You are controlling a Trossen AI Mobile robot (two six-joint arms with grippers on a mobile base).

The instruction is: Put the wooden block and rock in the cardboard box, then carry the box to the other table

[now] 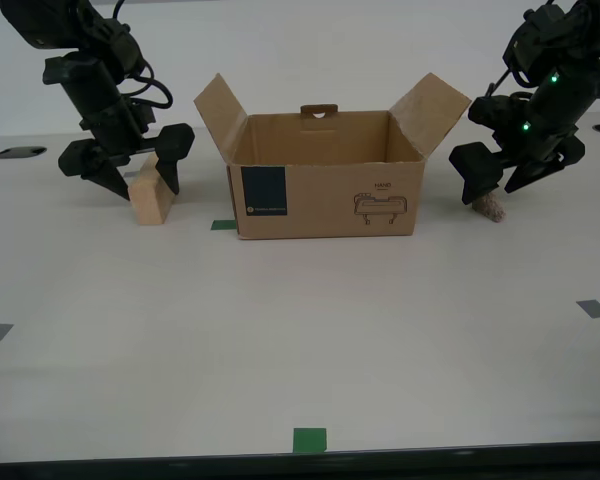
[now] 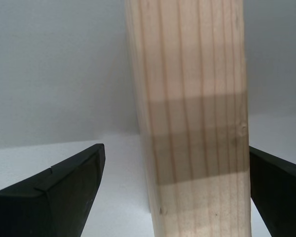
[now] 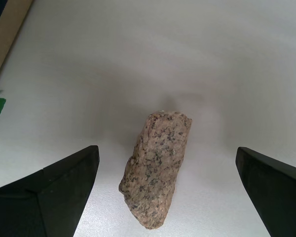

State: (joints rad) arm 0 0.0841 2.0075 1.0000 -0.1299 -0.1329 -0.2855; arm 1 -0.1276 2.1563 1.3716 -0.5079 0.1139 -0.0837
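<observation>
The cardboard box (image 1: 325,200) stands open in the middle of the table, flaps up, with nothing visible inside. The wooden block (image 1: 151,200) (image 2: 192,123) lies on the table at the exterior view's left. My second gripper (image 1: 145,188) (image 2: 176,163) is open and straddles it, the fingers not pressing it. The rock (image 1: 490,209) (image 3: 158,168) lies on the table at the exterior view's right of the box. It sits between the wide-apart fingers of my open first gripper (image 1: 492,193) (image 3: 167,150). The other table is out of view.
The smooth pale table (image 1: 300,330) carries grey tape squares (image 1: 593,308) and green tape marks (image 1: 309,439), one by the box's front corner (image 1: 223,225). A dark oval (image 1: 20,152) lies far back at the exterior view's left. The table's front edge runs along the exterior view's bottom.
</observation>
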